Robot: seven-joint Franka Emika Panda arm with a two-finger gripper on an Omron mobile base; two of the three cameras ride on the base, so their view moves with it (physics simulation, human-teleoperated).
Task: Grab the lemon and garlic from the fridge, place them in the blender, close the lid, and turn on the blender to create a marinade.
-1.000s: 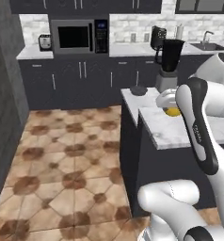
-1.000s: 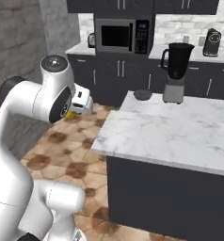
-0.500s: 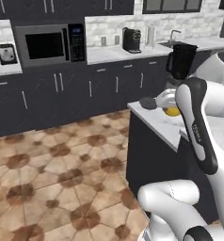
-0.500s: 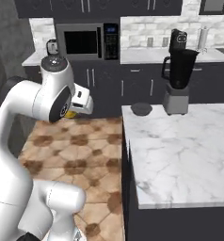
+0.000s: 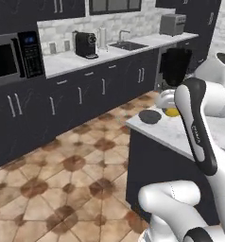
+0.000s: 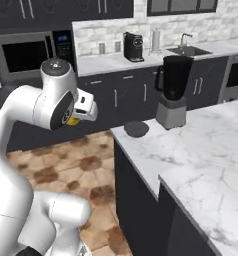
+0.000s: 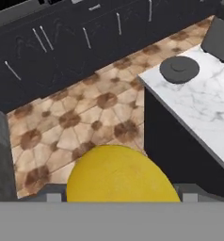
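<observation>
The small round yellow lemon [image 7: 121,174] sits between the two fingers of the tool [image 7: 119,196], jaws spread wide around it and closed on its sides; in the hand view it bulges large at the bottom, with the tiled floor and the edge of the white marble tabletop [image 7: 203,113] beyond it; in the left base view a sliver of yellow shows just behind the white forearm, and in the right base view a yellow patch peeks from under the wrist, out over the floor and well apart from the island.

The tall black see-through blender jar on its grey square base [image 6: 174,92] stands near the island's corner; the flat round dark grey lid [image 6: 136,128] lies on the marble just beside it, apart from the jar, so the mouth looks open for loading; the garlic I cannot make out anywhere.

Risks from here, as I judge them: the lemon is round and smooth, held only at two sides, so a quick swing of the arm could roll it out onto the floor; the jar is tall with a narrow mouth, so a release off-centre or too high would bounce the fruit off the rim onto the tabletop; an approach too low could knock the jar or its side handle and tip it; the lid lies close to the path and could be nudged off the edge.
</observation>
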